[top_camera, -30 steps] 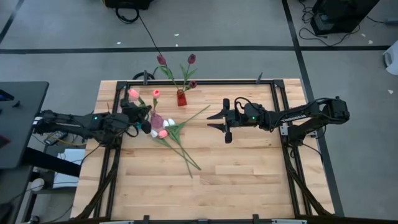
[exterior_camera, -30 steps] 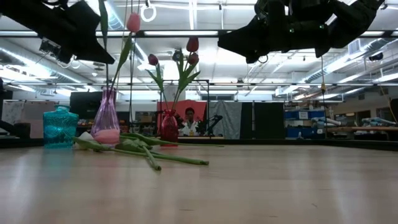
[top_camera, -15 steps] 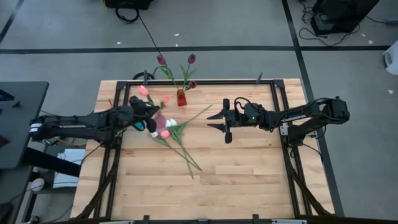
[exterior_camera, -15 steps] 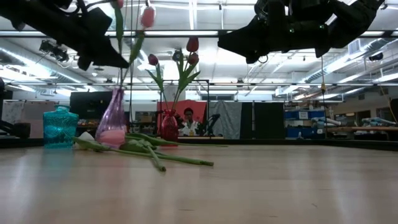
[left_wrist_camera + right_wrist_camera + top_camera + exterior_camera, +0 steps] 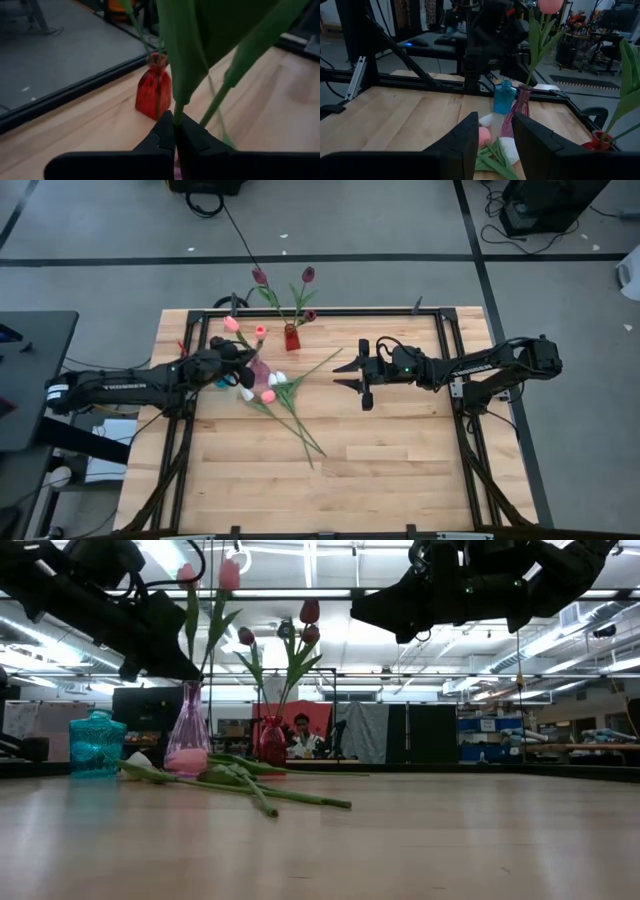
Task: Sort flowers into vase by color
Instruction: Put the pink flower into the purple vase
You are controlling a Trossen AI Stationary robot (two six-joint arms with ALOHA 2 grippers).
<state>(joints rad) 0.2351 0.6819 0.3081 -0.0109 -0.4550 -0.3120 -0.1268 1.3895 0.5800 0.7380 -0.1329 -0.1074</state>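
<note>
Left arm (image 5: pixel 110 386) reads "TROSSEN"; left gripper (image 5: pixel 174 131) pinches a pink tulip stem (image 5: pixel 178 112) above the purple vase (image 5: pixel 188 735). Right gripper (image 5: pixel 492 137) hangs open, empty, over the wooden table (image 5: pixel 400 450).

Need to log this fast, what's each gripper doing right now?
Left gripper: closed on a pink tulip's stem, above the purple vase.
Right gripper: open, holding nothing, over mid-table.

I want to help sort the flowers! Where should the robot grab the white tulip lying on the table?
Best on the thin green stem just behind the white tulip head, with the claw coming straight down from above. It lies flat on the table, so the stem is easy to pinch, and the soft head would probably squash.
</note>
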